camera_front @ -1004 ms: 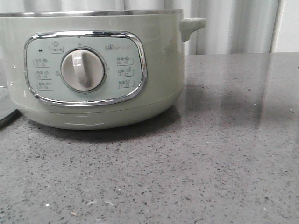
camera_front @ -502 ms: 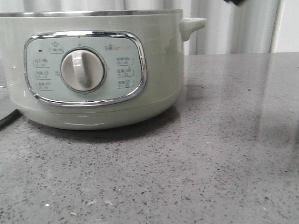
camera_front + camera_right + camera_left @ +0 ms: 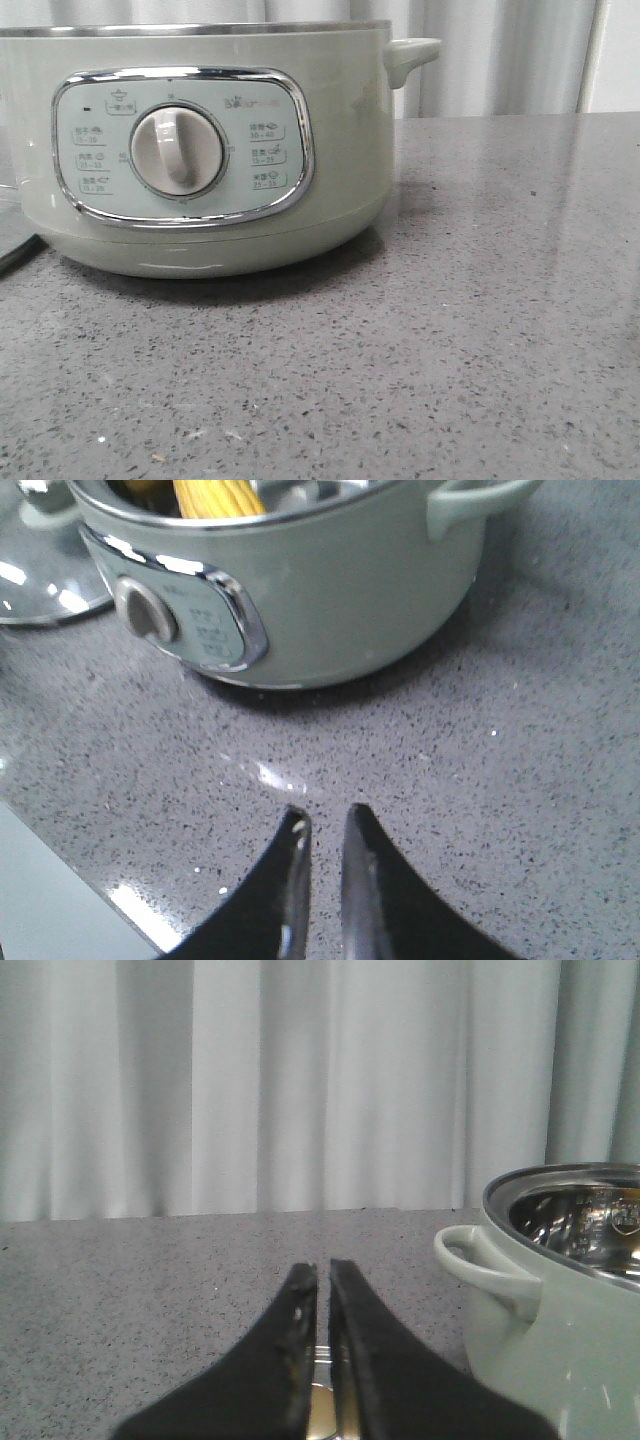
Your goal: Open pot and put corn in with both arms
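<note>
The pale-green pot stands at the left of the front view, its dial facing me and its side handle to the right. It is open, with its steel inside showing in the left wrist view. The yellow corn lies inside the pot in the right wrist view. My right gripper hangs empty over the bare counter in front of the pot, its jaws a thin slit apart. My left gripper is beside the pot's other handle, jaws together. Neither gripper shows in the front view.
The glass lid lies flat on the grey speckled counter beside the pot. A chrome part shows low between the left jaws. The lid's dark rim shows at the pot's left. A white curtain hangs behind.
A dark piece of an arm showed at the top right half a second ago and has left the front view. The dark glassy shape at the far left is still there. The pot has not moved.
</note>
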You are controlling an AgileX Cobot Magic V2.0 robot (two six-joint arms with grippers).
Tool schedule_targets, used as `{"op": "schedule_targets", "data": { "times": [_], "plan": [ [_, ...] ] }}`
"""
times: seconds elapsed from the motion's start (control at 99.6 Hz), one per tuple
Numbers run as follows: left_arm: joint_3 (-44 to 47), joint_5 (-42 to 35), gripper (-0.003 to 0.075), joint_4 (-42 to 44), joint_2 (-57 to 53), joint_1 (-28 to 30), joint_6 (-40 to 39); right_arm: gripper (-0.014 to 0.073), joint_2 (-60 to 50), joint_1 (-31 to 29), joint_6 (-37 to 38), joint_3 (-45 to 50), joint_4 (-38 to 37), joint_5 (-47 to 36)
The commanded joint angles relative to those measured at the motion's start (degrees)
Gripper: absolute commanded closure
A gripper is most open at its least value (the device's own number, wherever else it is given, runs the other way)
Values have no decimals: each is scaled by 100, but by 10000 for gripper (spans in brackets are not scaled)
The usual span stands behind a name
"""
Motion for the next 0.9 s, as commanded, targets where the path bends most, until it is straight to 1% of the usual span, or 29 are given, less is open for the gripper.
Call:
{"op": "schedule_targets", "data": {
  "times": [0.0, 0.321, 0.512, 0.653, 0.773, 0.894],
  "plan": [
    [-99, -462, 741, -56, -9, 1, -46, 610, -463, -2, 7, 68, -51, -579],
    [-83, -462, 741, -56, -14, 1, -46, 610, -2220, -2, 7, 754, -146, -578],
    [-83, -417, 741, -56, -14, 1, -46, 610, -3009, -2, 7, 1007, -146, -551],
    [-83, -226, 741, -56, -14, 1, -46, 610, -3310, -2, 7, 1085, -146, -456],
    [-83, -155, 741, -56, -14, 1, -46, 610, -3330, -2, 7, 1085, -146, -247],
    [-83, -155, 741, -56, -14, 1, -46, 610, -3330, -2, 7, 1085, -146, -234]
  ]
}}
